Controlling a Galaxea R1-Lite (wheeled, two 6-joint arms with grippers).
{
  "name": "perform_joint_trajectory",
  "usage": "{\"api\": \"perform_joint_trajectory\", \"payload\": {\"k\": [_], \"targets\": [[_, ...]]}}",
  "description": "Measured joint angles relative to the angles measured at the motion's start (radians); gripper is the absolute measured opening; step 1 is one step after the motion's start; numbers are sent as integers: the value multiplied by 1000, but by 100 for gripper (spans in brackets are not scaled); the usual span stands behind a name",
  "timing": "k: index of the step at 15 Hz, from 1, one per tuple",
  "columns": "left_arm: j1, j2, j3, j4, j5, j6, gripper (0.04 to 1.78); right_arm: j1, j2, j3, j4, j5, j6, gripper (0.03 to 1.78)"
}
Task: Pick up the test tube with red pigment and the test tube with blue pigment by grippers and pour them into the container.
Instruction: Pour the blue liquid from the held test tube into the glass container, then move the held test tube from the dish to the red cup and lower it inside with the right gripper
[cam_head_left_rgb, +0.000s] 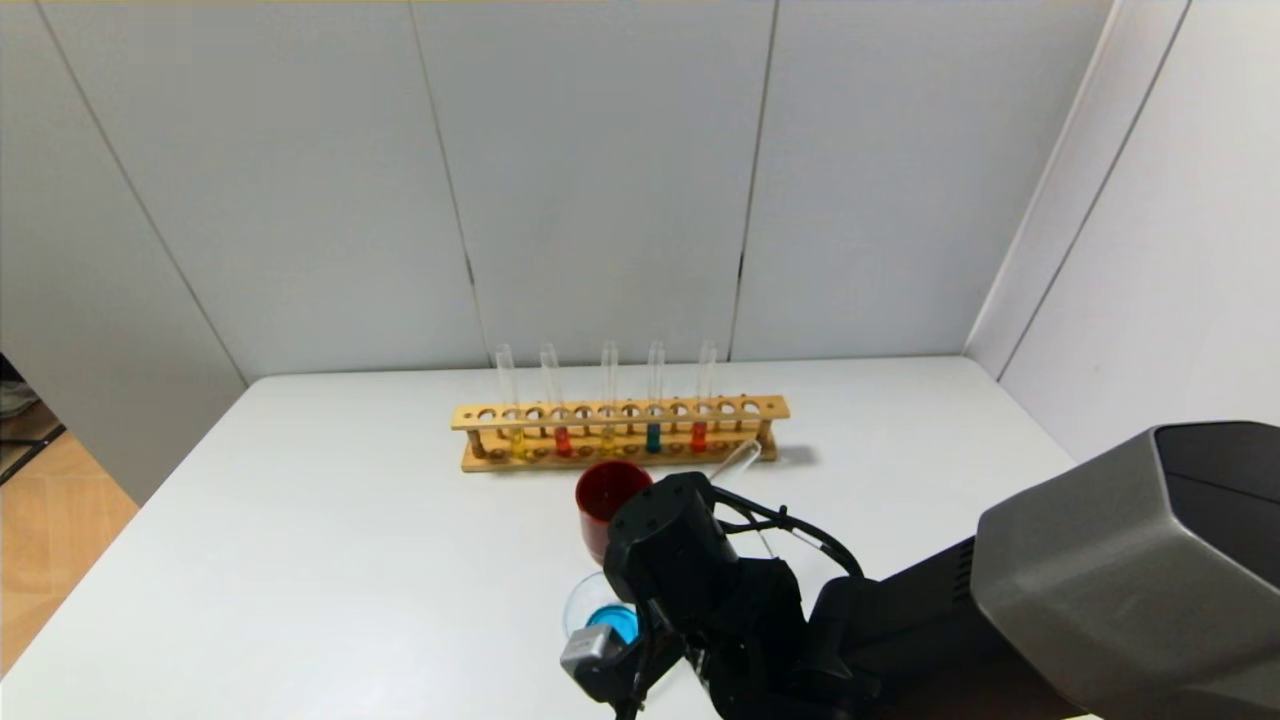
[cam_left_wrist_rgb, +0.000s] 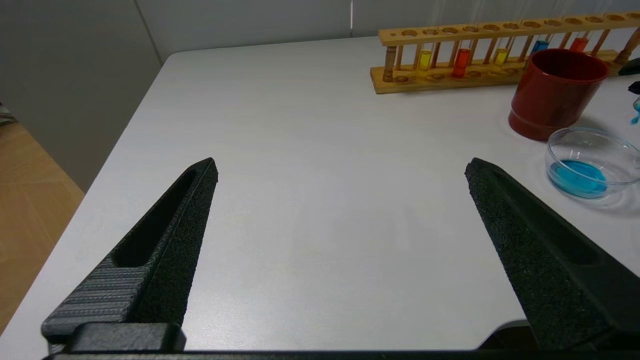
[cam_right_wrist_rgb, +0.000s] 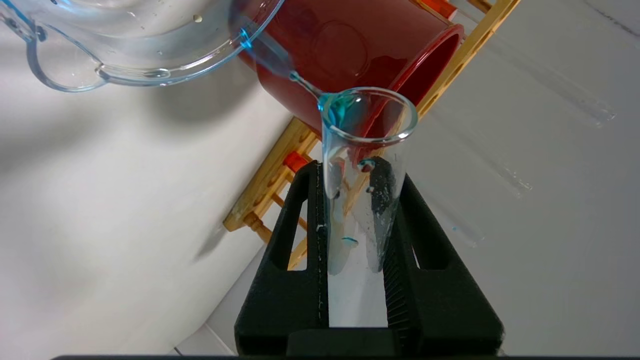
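Gripping the test tube with blue pigment (cam_right_wrist_rgb: 360, 210) in the right gripper (cam_right_wrist_rgb: 357, 170), fingers clenched on the glass below the lip. Tilted with the mouth low toward the near left and the rounded end raised toward the far right, past the dark red cup (cam_head_left_rgb: 610, 490). Trickling a thin blue thread from the lip over the rim of the container (cam_left_wrist_rgb: 590, 145) – a blue pool already in the bottom, only droplets left along the tube wall. Judging the blue pour nearly done, so turning to the red. Standing upright in the wooden rack (cam_head_left_rgb: 620, 410) at the far side: the test tube with red pigment (cam_head_left_rgb: 562, 440), long axis vertical, a second one like it further right. Hovering released over the bare near-left table: the left gripper (cam_left_wrist_rgb: 341, 165), fingers spread wide – the free arm, with the rack well apart to its far right.
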Motion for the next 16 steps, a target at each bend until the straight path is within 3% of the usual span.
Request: {"api": "perform_joint_trajectory", "payload": {"k": [11,14,16], "targets": [[0,0,0,0,1,0,175,6,-24,10,-11,0,-20,39],[0,0,0,0,1,0,175,7,-15,26,-109,25,40,39],[0,0,0,0,1,0,175,19,-7,37,-212,62,142,39]]}}
